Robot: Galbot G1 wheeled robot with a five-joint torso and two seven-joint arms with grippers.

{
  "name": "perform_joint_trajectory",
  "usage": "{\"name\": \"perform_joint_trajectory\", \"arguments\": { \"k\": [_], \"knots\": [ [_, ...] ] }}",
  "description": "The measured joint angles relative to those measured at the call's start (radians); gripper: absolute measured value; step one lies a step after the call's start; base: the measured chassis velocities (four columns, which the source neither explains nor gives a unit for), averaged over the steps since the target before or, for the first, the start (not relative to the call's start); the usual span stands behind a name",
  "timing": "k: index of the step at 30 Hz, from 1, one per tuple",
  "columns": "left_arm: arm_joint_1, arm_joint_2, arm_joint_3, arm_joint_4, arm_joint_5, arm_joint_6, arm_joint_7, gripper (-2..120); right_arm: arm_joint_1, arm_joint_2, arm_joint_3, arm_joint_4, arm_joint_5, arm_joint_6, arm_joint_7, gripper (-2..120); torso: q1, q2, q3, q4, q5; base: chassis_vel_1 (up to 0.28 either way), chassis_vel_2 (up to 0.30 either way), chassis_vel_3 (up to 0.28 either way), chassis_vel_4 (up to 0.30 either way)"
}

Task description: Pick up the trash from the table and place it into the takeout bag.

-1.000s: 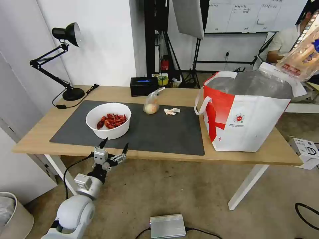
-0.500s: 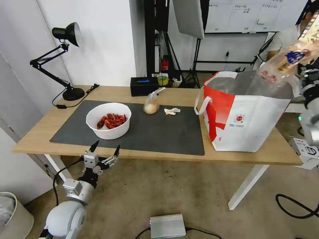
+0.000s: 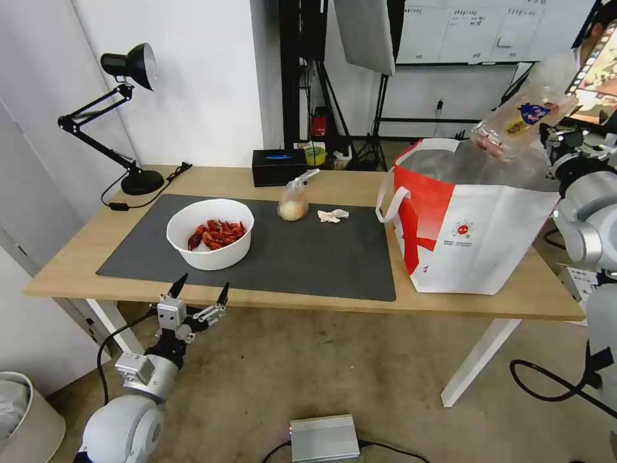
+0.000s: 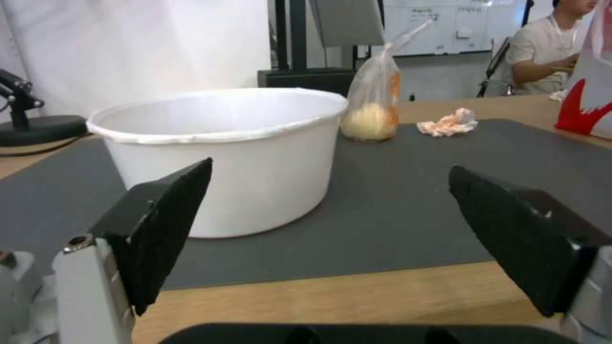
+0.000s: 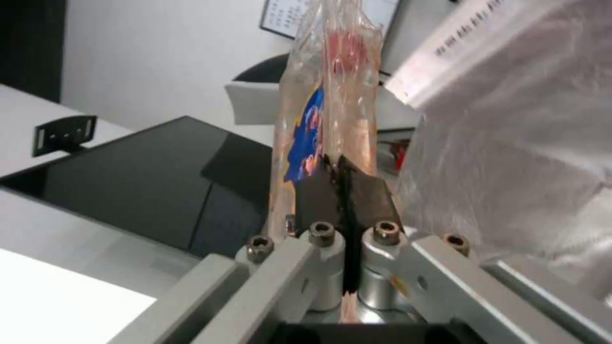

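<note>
My right gripper [image 3: 547,132] is shut on the clear printed plastic bag [image 3: 519,119], holding it tilted above the far right corner of the open red-and-white takeout bag [image 3: 475,231]. The wrist view shows the gripper [image 5: 341,177] clamped on the plastic bag beside the takeout bag's foil lining [image 5: 510,143]. On the table [image 3: 77,257] sit the white bowl of crayfish shells [image 3: 210,233], the knotted clear bag [image 3: 292,204] and the crumpled tissue [image 3: 332,215]. My left gripper [image 3: 200,290] is held open above table height at the table's front edge, facing the bowl [image 4: 223,153].
A black desk lamp [image 3: 128,116] stands at the back left and a black box [image 3: 277,166] at the back edge. The dark grey mat [image 3: 308,257] covers the table's middle. On the floor lie a silver box [image 3: 323,437], a white bin [image 3: 26,418] and cables.
The right arm has swung into view and carried the plastic bag left and down, over the takeout bag's opening. The left gripper has moved a little to the left, still open.
</note>
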Motion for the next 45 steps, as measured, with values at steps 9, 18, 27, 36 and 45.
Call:
{"name": "perform_joint_trajectory", "arguments": {
  "k": [9, 18, 27, 36, 45],
  "knots": [
    [0.012, -0.006, 0.005, -0.004, 0.005, 0.002, 0.0, 100, 0.011, 0.018, -0.008, 0.011, 0.012, -0.035, 0.121, 0, 0.0, 0.0, 0.0, 0.0001, 0.0, 0.0, 0.0, 0.0, 0.0],
    [0.014, -0.014, 0.01, -0.003, 0.008, 0.002, -0.001, 100, -0.001, 0.025, -0.011, 0.013, 0.006, -0.044, 0.13, 0, 0.0, 0.0, 0.0, 0.0001, 0.0, 0.0, 0.0, 0.0, 0.0],
    [0.019, -0.011, 0.002, -0.004, 0.008, -0.001, -0.001, 100, -0.024, 0.021, -0.003, 0.023, 0.001, -0.045, 0.114, 14, 0.0, 0.0, 0.0, 0.0, 0.0001, 0.0, 0.0, 0.0, 0.0],
    [0.02, -0.016, 0.0, -0.006, 0.007, -0.002, -0.002, 100, -0.058, 0.017, 0.012, 0.038, -0.007, -0.047, 0.071, 47, 0.0, 0.0, 0.0, 0.0001, 0.0001, 0.0, 0.0, 0.0, 0.0],
    [0.016, -0.03, 0.006, -0.003, 0.006, -0.006, -0.002, 100, -0.202, -0.004, 0.028, 0.13, -0.163, -0.039, -0.378, 82, 0.0, 0.0, 0.0, 0.0, -0.0001, 0.0, 0.0, 0.0, 0.0]
  ]
}}
